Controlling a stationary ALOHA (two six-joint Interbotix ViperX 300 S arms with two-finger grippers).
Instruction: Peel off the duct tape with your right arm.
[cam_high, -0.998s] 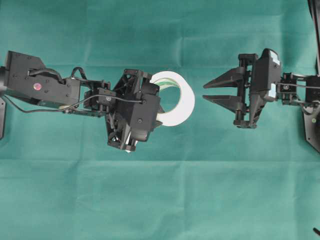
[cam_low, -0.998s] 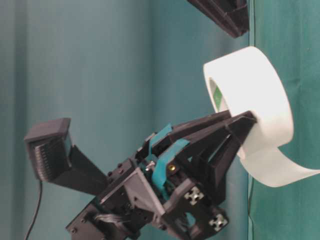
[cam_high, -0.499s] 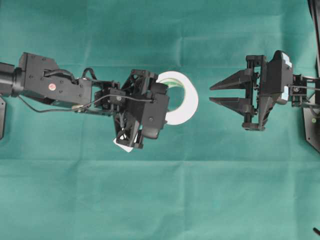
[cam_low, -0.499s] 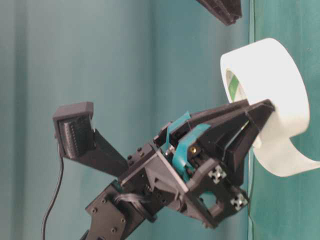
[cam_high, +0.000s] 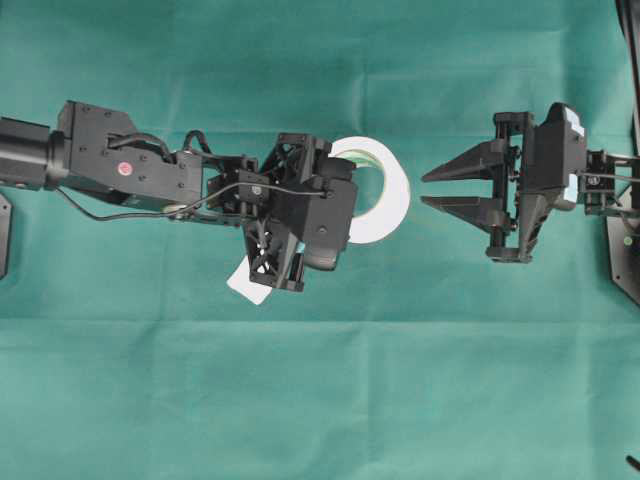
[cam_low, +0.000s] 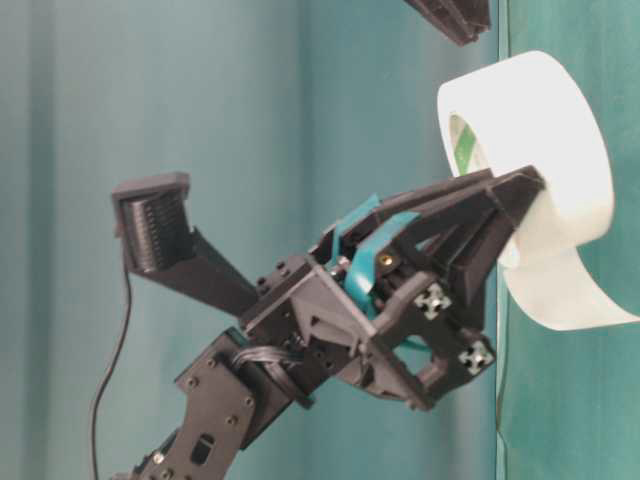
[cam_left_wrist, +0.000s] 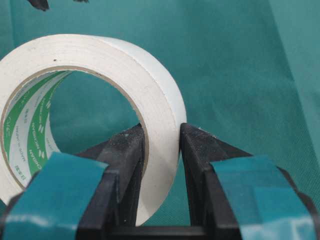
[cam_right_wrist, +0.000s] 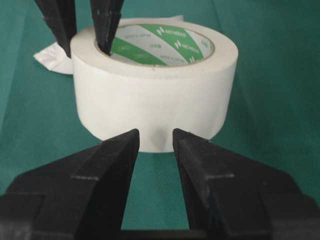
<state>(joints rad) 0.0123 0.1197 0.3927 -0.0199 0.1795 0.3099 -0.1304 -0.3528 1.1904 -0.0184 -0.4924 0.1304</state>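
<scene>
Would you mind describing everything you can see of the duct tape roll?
The duct tape is a wide white roll with a matte papery look; its inner core is printed in green and white. The left gripper clamps its wall, one finger inside the core, one outside. A loose squared-off end hangs free near the green cloth. The right gripper faces it, open, not touching.

Robotics laboratory bench. A plain green cloth (cam_high: 320, 400) covers the whole work surface, and two black arms, one entering from 9 o'clock (cam_high: 110, 170) and one from 3 o'clock (cam_high: 600, 185), face each other.
</scene>
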